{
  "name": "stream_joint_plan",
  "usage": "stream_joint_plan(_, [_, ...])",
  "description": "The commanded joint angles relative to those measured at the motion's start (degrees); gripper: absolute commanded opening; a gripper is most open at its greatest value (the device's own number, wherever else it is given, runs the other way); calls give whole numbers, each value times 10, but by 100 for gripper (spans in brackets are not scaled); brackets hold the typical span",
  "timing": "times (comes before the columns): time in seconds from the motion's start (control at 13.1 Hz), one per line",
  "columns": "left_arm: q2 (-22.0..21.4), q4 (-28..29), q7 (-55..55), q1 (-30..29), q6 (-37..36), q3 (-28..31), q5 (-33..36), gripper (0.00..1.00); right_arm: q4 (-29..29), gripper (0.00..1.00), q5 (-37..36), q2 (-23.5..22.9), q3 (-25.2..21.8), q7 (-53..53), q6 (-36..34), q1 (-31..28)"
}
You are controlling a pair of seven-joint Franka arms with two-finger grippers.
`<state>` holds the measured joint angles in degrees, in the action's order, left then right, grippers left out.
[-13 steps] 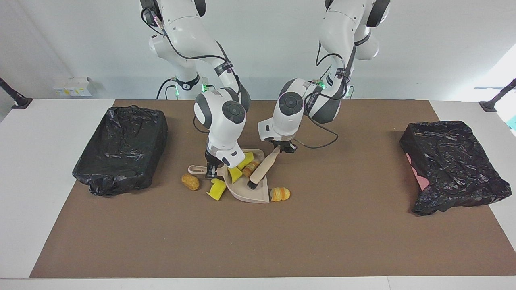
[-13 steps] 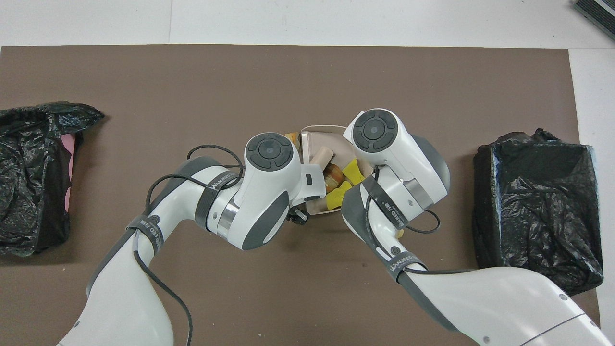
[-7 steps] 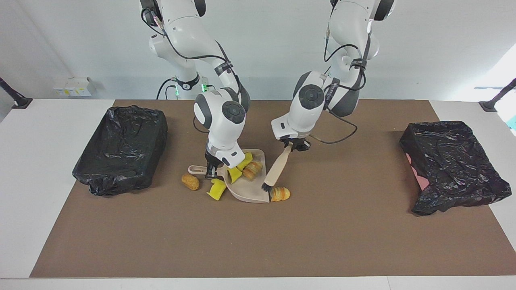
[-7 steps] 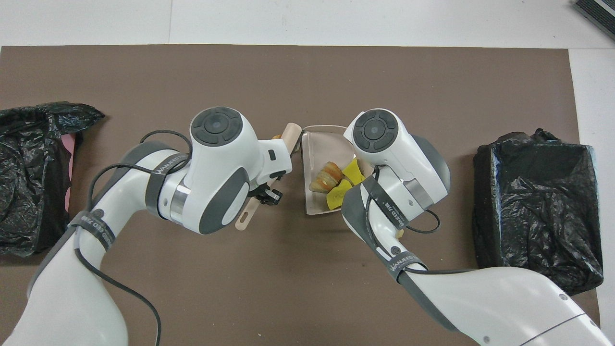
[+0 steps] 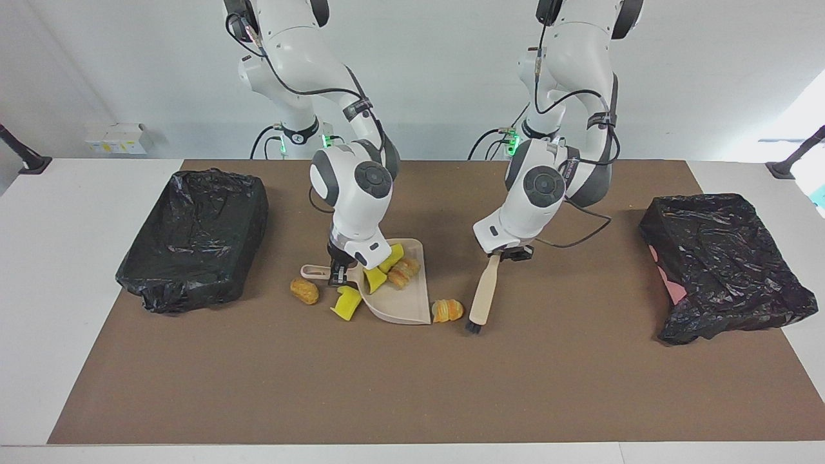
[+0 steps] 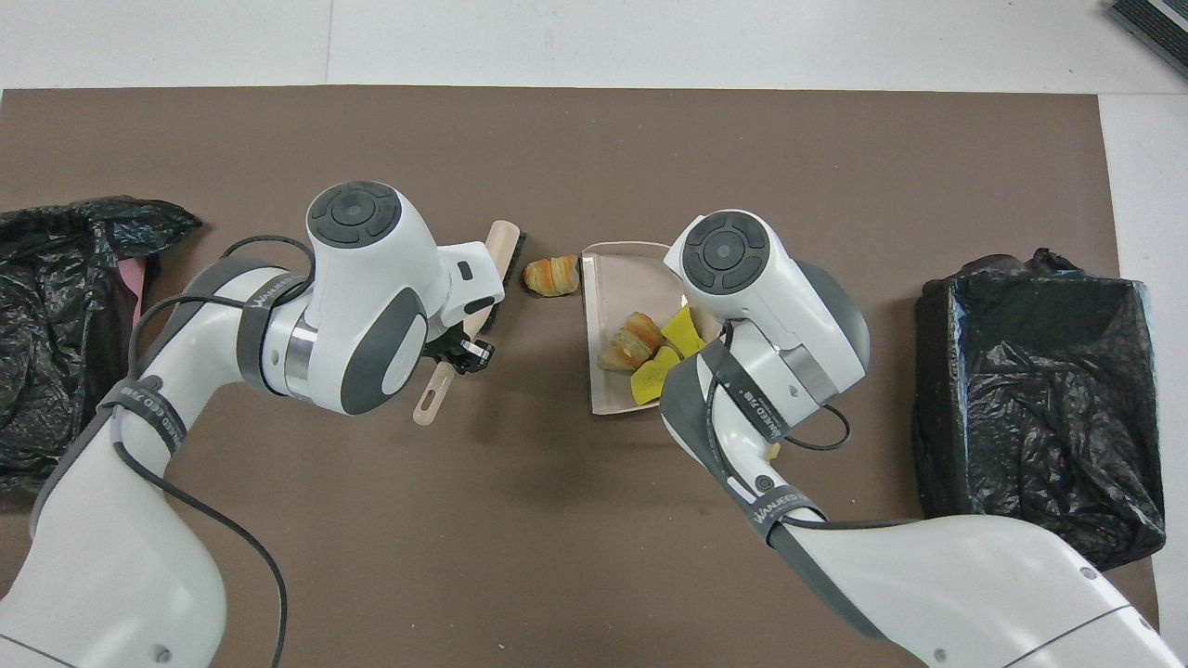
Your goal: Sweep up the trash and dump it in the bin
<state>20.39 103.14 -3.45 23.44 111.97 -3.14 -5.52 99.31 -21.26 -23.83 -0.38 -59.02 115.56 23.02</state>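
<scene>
My right gripper (image 5: 336, 274) is shut on the handle of the beige dustpan (image 5: 403, 308), which rests on the brown mat; in the overhead view the arm hides this gripper. In the pan (image 6: 613, 278) lie a pastry lump (image 5: 403, 272) and two yellow sponge chunks (image 5: 376, 279). More trash lies on the mat: a pastry (image 5: 446, 310) (image 6: 551, 275) at the pan's open edge, a yellow chunk (image 5: 347, 304) and a brown lump (image 5: 304, 290) beside the pan toward the right arm's end. My left gripper (image 5: 509, 253) (image 6: 459, 348) is shut on the beige brush (image 5: 483, 293) (image 6: 497, 252), bristles down beside the loose pastry.
Two bins lined with black bags stand on the table: one (image 5: 193, 238) (image 6: 1030, 399) at the right arm's end, the other (image 5: 722, 264) (image 6: 56, 325) at the left arm's end. A small white box (image 5: 116, 138) sits near the wall.
My left gripper has swung the brush out of the dustpan and toward the left arm's end, past the loose pastry. The right gripper and the dustpan have stayed still.
</scene>
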Motion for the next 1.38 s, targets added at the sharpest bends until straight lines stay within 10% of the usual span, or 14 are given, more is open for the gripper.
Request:
stream_joint_plan(0.0, [-33,54,6,39,15,2,10,0,13,0,11,4,5,-9,15,-9])
stream_joint_plan(0.54, [-48,52,38,130,16,-1,-31,0,13,0,11,4,5,-9,15,-9])
stream_joint_plan(1.3, [-110,58,174,69,-63,7,-31,0,10,0,13,3,5,12,14,-13])
